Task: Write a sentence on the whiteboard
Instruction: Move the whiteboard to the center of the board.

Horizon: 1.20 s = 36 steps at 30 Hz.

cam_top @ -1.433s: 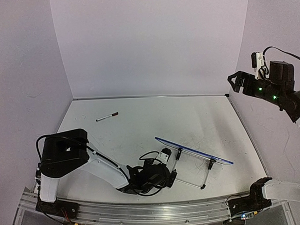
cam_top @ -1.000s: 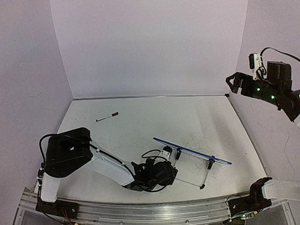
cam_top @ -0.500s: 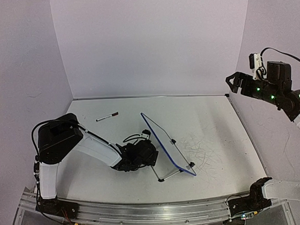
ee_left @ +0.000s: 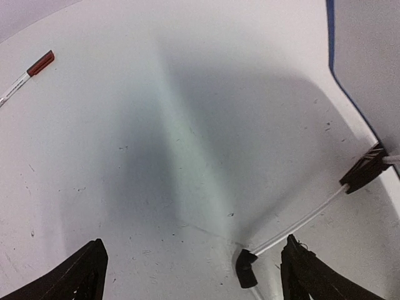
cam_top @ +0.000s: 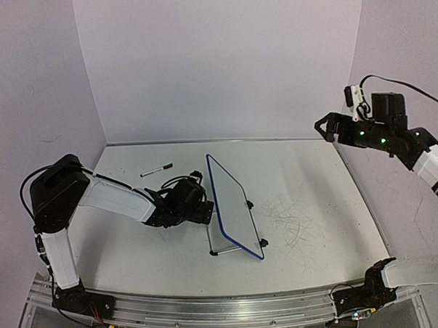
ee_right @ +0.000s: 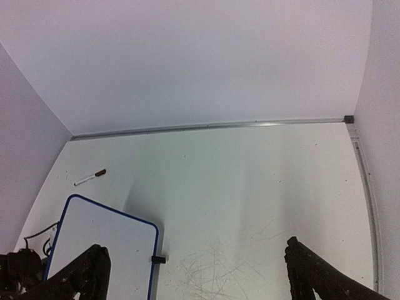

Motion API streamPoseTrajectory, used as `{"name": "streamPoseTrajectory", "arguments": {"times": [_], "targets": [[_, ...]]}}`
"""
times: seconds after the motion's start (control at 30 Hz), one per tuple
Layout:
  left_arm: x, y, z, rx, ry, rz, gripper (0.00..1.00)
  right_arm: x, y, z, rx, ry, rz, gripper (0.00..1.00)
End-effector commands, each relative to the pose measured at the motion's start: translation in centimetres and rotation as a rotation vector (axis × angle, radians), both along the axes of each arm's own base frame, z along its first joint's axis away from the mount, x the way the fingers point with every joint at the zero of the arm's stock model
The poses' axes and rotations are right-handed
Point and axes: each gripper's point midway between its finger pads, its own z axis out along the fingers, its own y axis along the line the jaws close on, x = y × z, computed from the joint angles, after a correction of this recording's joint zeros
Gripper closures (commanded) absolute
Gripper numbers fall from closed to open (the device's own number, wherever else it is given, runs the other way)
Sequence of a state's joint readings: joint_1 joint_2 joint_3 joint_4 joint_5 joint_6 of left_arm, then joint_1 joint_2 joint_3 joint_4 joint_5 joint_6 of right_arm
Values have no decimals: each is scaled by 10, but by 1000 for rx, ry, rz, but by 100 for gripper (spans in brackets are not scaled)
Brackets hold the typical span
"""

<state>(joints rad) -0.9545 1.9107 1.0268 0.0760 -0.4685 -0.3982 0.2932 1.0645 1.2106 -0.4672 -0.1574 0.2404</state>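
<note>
1. Counting what stands in the room: one whiteboard (cam_top: 234,207), one marker (cam_top: 156,170), two arms and two grippers, all on or over a single white table (cam_top: 328,166).
2. Whiteboard: small, blue-rimmed, standing tilted near the middle of the table with its long edges running from far to near. It leans on one wire stand (ee_left: 300,222) and carries two black clip feet (cam_top: 263,242) along its lower long edge. From the right wrist view its face looks plain white.
3. Marker: thin white barrel with a dark red cap, lying flat toward the far left of the table, well apart from the whiteboard.
4. Left gripper (cam_top: 201,210): low over the table, just beside the whiteboard's left side. Its jaws are spread wide and grasp nothing. In the left wrist view the wire stand's black end cap (ee_left: 245,275) lies between the two fingers, close to the right-hand one; whether they touch cannot be told. The board's blue rim sits at the upper right of that view, beyond the fingers.
5. Right gripper (cam_top: 325,124): raised high at the far right, jaws released and empty. The whiteboard lies well apart from it, below and to its left.
6. Scribbles (cam_top: 294,222): a patch of thin dark lines on the table, near the whiteboard's right side.
</note>
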Motion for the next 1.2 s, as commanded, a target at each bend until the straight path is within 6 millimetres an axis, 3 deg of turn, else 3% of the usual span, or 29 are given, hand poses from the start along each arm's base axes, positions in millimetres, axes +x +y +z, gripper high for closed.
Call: {"name": "streamPoseTrajectory", "arguments": {"times": [0.0,0.13,0.27,0.4,0.67,0.8,0.9,1.0,1.17], "targets": [[-18,-10,24,-114,73,-57,5,18,48,-49,9,111,238,9],[-36,-6,31,-174,165,-72,12,37,84,-113,-78,242,363,20],[-65,-24,34,-324,334,-135,30,54,113,-179,-235,341,415,29],[-81,-36,30,-415,429,-167,43,51,145,-216,-426,271,572,44],[-77,-45,19,-495,491,-134,51,44,166,-242,-572,141,792,47],[-67,-59,10,-572,549,-139,59,46,169,-252,-585,136,806,47],[-55,-57,-3,-523,522,-100,65,44,169,-256,-600,150,783,46],[-45,-45,-14,-459,474,-40,66,42,166,-255,-620,145,742,45],[-32,-38,-38,-328,446,-10,67,50,159,-235,-571,116,617,44]]}}
